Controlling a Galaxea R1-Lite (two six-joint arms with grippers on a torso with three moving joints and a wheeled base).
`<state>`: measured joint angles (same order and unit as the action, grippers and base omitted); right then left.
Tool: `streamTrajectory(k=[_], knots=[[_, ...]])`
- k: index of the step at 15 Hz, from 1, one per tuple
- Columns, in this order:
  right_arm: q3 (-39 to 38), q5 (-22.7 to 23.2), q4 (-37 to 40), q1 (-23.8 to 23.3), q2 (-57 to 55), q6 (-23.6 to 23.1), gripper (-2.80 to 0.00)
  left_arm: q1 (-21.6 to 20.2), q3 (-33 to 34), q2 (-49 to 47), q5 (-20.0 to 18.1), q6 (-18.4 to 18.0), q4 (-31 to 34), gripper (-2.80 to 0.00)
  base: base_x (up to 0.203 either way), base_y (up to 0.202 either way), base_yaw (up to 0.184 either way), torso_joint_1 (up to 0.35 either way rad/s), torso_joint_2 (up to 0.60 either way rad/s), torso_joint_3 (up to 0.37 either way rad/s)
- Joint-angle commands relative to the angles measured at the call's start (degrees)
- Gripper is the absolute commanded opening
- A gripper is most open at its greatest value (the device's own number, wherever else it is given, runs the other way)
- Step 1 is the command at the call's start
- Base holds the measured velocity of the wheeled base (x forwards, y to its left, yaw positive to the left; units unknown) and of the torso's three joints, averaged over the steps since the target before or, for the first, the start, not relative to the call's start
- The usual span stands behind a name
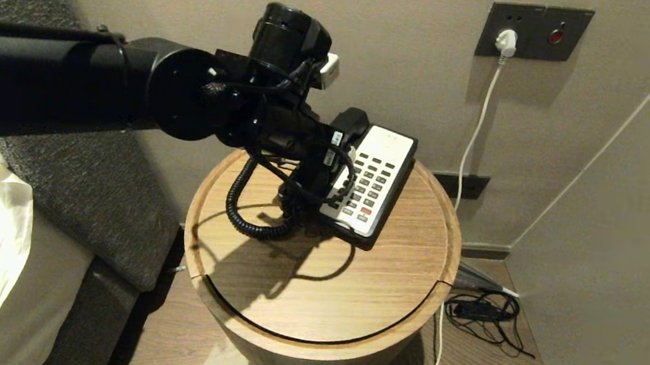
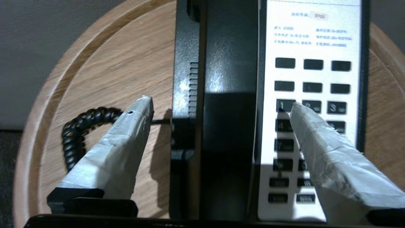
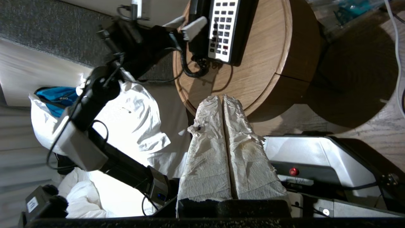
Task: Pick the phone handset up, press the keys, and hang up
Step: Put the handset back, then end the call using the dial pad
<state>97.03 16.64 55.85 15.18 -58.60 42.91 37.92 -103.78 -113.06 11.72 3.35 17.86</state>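
Head view: a round wooden table fills the centre of the frame, with a black phone base lying on its upper half. The left arm enters from the left edge and ends over the phone, where the left gripper covers most of the phone handset; only the handset's rounded upper end shows above it. The keys, dark grey rows with one red button, sit in the white faceplate just right of the gripper. The coiled cord loops from the phone's lower left onto the table top. A white plug sits in a wall socket at upper right.

Left wrist view: the handset lies in its cradle down the middle of the frame. The left gripper is spread wide and straddles it, one taped finger over bare wood near the cord, the other over the keys. Whether that finger touches a key is unclear from this angle; neither finger visibly meets the handset.

Right wrist view: the right gripper hangs low in the centre of the frame, apart from the table edge, its two wrapped fingers pressed together on nothing. The phone's keys appear at top centre.
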Motion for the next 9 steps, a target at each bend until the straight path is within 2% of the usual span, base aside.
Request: streamTrajectory(k=[1, 2, 6, 9], knots=[[-0.91, 0.77, 0.32, 0.03, -0.53, 0.24, -2.8, -0.02, 2.17, 3.38, 0.19, -0.01, 0.16, 0.0, 0.0, 0.0, 0.0, 0.0, 0.0, 0.0], [-2.28, 1.33, 0.36, 0.03, -0.55, 0.24, -2.8, -0.03, 3.76, 5.23, 0.18, 0.07, 0.15, -2.8, 0.0, 0.0, 0.0, 0.0, 0.0, 0.0], [-6.26, 2.81, 0.54, 1.04, -5.17, -0.93, -2.8, 0.01, 10.27, 14.44, -0.01, 0.13, 0.4, -2.8, 0.0, 0.0, 0.0, 0.0, 0.0, 0.0], [-4.49, 2.47, -0.45, 5.58, -15.3, -2.12, -2.8, -0.59, 14.11, 21.52, -0.29, 0.23, 0.49, -2.8, 0.0, 0.0, 0.0, 0.0, 0.0, 0.0]])
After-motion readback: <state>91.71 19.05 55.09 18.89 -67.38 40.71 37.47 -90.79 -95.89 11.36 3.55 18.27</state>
